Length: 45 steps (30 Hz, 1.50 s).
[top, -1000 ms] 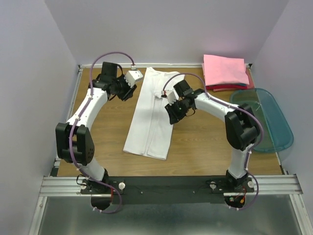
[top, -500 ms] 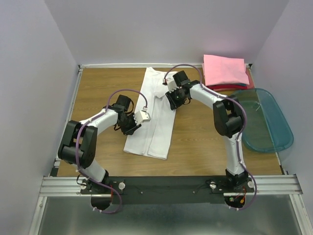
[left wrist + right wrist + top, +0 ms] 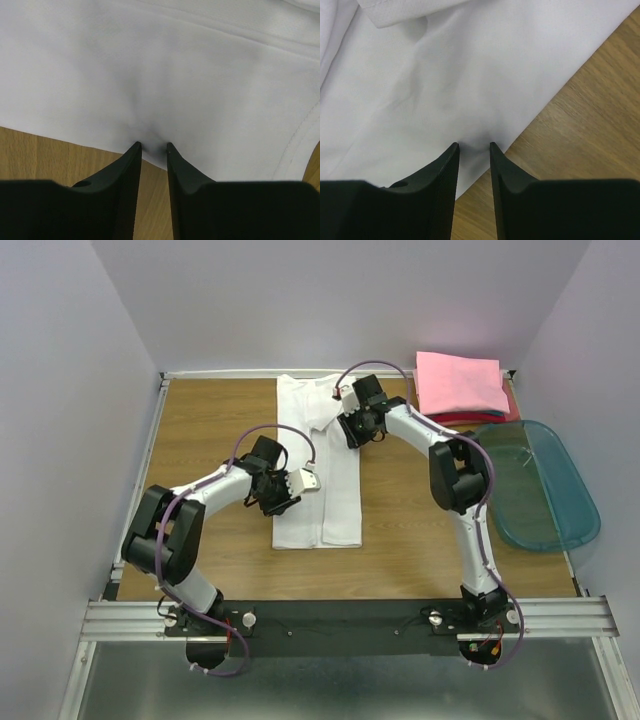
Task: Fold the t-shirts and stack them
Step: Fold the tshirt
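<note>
A white t-shirt, folded into a long narrow strip, lies straight down the middle of the wooden table. My left gripper is at the strip's left edge near its lower end. In the left wrist view the gripper is part open over that edge, and the white cloth puckers between its tips. My right gripper is at the strip's right edge near the top. In the right wrist view the gripper is part open at the edge of the shirt. A folded pink t-shirt tops a stack at the back right.
A red garment shows under the pink one in the stack. A teal plastic tray lies at the right edge of the table. Bare wood lies left of the shirt, and grey walls close in the table.
The left arm swung from the back left down to the strip's lower left edge. The right gripper moved up to the collar end. The tilted shirt now lies straight and further back.
</note>
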Tool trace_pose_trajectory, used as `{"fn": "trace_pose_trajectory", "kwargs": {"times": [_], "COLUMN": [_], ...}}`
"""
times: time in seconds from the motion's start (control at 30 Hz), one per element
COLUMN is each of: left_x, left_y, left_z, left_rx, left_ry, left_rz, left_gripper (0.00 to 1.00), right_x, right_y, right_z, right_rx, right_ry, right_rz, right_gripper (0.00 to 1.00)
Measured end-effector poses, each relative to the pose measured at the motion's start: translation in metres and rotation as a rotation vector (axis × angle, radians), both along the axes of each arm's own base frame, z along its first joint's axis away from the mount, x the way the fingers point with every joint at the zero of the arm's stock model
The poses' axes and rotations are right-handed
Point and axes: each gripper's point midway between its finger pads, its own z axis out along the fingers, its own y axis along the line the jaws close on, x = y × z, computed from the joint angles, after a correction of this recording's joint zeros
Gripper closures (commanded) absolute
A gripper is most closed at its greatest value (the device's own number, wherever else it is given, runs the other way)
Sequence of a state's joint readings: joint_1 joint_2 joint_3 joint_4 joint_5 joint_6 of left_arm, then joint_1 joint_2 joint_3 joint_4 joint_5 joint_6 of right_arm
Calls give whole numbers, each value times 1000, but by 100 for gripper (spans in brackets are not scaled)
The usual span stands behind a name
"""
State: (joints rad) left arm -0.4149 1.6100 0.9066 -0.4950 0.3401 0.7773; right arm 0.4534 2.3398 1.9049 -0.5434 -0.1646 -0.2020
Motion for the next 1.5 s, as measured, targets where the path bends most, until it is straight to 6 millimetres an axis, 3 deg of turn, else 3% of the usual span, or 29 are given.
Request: {"fn": "trace_pose_trajectory", "kwargs": {"times": [0.07,0.13,0.23,0.27,0.3,0.33,0.37,0.4,0.47,0.57,0.67,0.73,0.8,0.87,0.97,1.07,1.13,1.27,1.4,1.5], "left_x": [0,-1,3,6,7,9,10,9,8,1,-10,-15,-22,-31,-56,-85,-98,-96,-97,-99], "left_y": [0,0,-3,-4,-5,-6,-6,-6,-7,-11,-17,-19,-19,-14,-2,7,9,5,6,6], "left_z": [3,14,59,85,104,133,150,174,203,249,274,270,246,205,134,86,69,57,31,28], "left_rx": [-4,-15,-73,-103,-125,-159,-176,-207,-249,-355,-425,-414,-359,-289,-197,-157,-150,-136,-109,-104], "left_ry": [-3,-23,-153,-229,-288,-371,-424,-489,-570,-704,-790,-799,-776,-704,-567,-457,-415,-368,-267,-278], "left_rz": [4,2,-14,-22,-29,-35,-44,-45,-47,-40,-93,-153,-241,-305,-408,-503,-549,-617,-665,-696], "left_gripper": [52,37,29,16,13,2,1,2,2,1,3,6,9,10,12,18,19,32,32,32], "right_x": [-1,-10,-33,-43,-45,-50,-57,-63,-79,-100,-116,-129,-148,-185,-260,-310,-319,-324,-322,-317], "right_y": [-1,-3,-7,-8,-8,-9,-9,-9,-8,-2,7,12,11,14,11,0,-3,0,3,5], "right_z": [1,6,26,51,60,80,114,135,193,251,270,257,215,166,91,50,40,25,12,7], "right_rx": [2,8,23,39,46,57,79,91,129,199,259,264,214,151,68,2,-18,-36,-54,-65], "right_ry": [1,13,32,8,-6,-40,-102,-148,-274,-402,-436,-412,-342,-253,-100,-17,-9,-35,-47,-72], "right_rz": [1,18,69,98,113,134,165,190,250,338,412,489,564,665,836,954,982,1008,1011,1007], "right_gripper": [53,43,41,39,34,8,0,0,0,0,0,0,0,0,5,16,21,30,35,37]}}
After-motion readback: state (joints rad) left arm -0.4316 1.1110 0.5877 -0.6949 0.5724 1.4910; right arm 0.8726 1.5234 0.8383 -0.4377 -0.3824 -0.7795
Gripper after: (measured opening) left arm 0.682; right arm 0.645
